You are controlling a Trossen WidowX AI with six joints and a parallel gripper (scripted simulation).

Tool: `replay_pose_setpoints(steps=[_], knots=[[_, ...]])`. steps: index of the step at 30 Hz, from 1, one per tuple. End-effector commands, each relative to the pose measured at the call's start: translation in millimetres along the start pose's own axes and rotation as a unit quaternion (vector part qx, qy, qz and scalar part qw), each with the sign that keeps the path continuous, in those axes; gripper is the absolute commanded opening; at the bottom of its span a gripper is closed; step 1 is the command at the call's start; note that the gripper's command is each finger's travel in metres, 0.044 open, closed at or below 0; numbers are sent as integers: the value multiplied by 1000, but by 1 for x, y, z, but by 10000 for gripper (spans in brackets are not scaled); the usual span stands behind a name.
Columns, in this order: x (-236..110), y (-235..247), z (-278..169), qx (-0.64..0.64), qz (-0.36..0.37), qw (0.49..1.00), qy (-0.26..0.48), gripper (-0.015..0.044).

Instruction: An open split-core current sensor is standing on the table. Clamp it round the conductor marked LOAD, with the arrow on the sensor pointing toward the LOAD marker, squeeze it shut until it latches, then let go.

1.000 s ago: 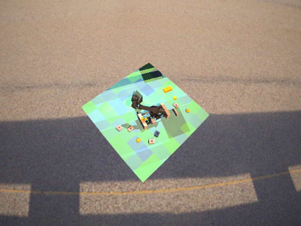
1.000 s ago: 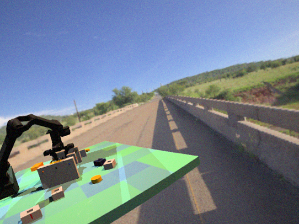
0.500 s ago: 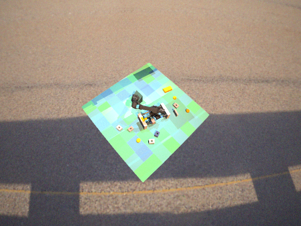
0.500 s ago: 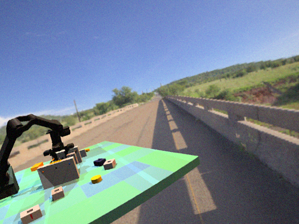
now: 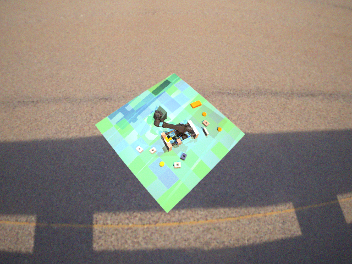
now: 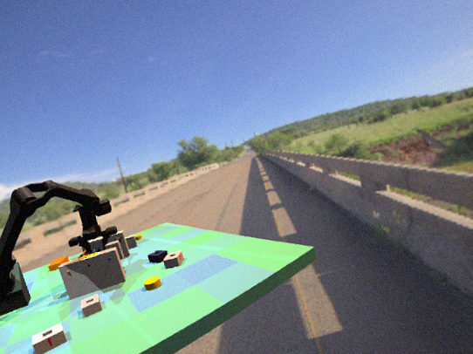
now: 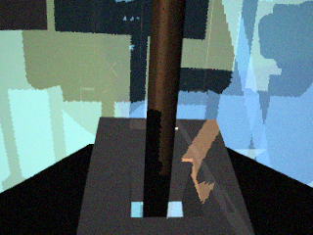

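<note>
Sensor point(image 7: 166, 222) right under the wrist camera, grey body filling the lower middle of that view, with a brown conductor point(image 7: 166, 59) running straight up out of a slot in it. Looks seated around the rod, pale blue showing at either side of the slot base. Orange patch on its top face, right of the rod; shape too blurred to read. Whether latched, cannot tell. No LOAD marking legible anywhere.

Gripper point(image 6: 93, 241) down over the fixture, pinching the sensor, jaws held partway apart by its body. Fingers themselves hardly visible, only dark masses at both lower corners of the wrist view.

Around it, from above: gripper point(image 5: 186, 131) sitting between two pale end blocks of a rack, near one point(image 5: 166, 141) and far one point(image 5: 193, 128), with thin bars strung between them. Arm point(image 6: 43, 193) arching up from a dark base point(image 6: 5, 296) and dropping steeply onto that spot.

Further out on the patchwork table point(image 6: 224, 281): yellow disc point(image 6: 152, 282), dark blue block point(image 6: 157, 255), tan block point(image 6: 173, 259) just beside it, two more tan slotted blocks point(image 6: 91, 305) and point(image 6: 49, 338) nearer the camera, the nearest with a red mark. Orange slab point(image 5: 196, 104) near the far edge, two orange dots point(image 5: 204, 114) and point(image 5: 219, 128) close by.
</note>
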State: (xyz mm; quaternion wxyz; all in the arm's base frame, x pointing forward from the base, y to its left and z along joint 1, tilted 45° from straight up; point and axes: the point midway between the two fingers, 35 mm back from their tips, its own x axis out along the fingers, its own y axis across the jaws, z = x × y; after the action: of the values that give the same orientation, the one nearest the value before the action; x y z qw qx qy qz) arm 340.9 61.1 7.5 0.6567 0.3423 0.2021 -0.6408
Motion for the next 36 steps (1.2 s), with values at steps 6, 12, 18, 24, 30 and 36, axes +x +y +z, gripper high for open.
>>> replay_pose_setpoints(steps=[6,12,18,24,30,36], knots=[[-6,1,-3,1,6,1000,5,0],[-6,1,-3,1,6,1000,5,0],[0,0,0,0,0,1000,0,0],[0,0,0,0,0,1000,0,26],[0,0,0,0,0,1000,0,184],[0,0,0,0,0,1000,0,341]])
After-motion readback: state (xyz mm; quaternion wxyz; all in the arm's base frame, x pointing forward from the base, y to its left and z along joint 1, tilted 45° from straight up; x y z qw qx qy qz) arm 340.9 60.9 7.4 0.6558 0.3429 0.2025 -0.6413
